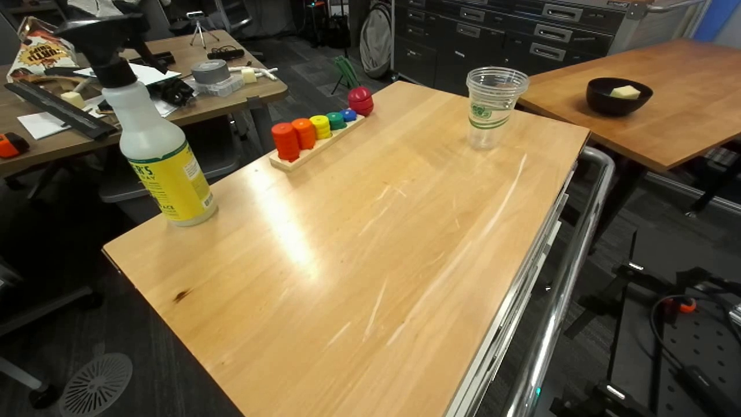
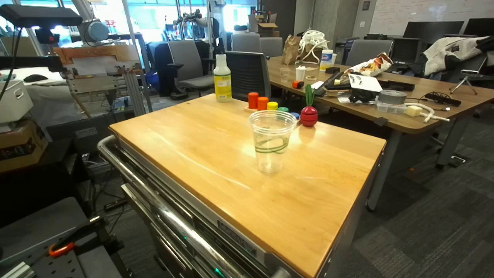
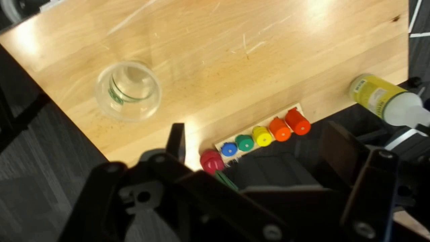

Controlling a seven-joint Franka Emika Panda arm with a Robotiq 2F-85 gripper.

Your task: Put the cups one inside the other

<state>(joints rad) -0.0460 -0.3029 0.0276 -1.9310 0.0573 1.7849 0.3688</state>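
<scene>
The two clear plastic cups [image 1: 496,107] stand upright on the wooden tabletop as one nested stack, one inside the other. Stacked rims show at the top in both exterior views, and the stack is also seen in an exterior view [image 2: 271,143]. In the wrist view the cups [image 3: 128,91] are seen from above, upper left of the gripper, and look like a single cup with a green print. My gripper [image 3: 261,146] is open, its fingers wide apart with nothing between them. It is above the table and apart from the cups. The gripper does not show in the exterior views.
A yellow-labelled spray bottle [image 1: 168,156] stands at a table corner. A wooden strip with coloured ring stacks [image 1: 315,142] lies along the edge, a red toy vegetable [image 1: 360,102] at its end. A metal handrail [image 1: 570,272] runs along the cart's opposite side. Cluttered tables stand beyond.
</scene>
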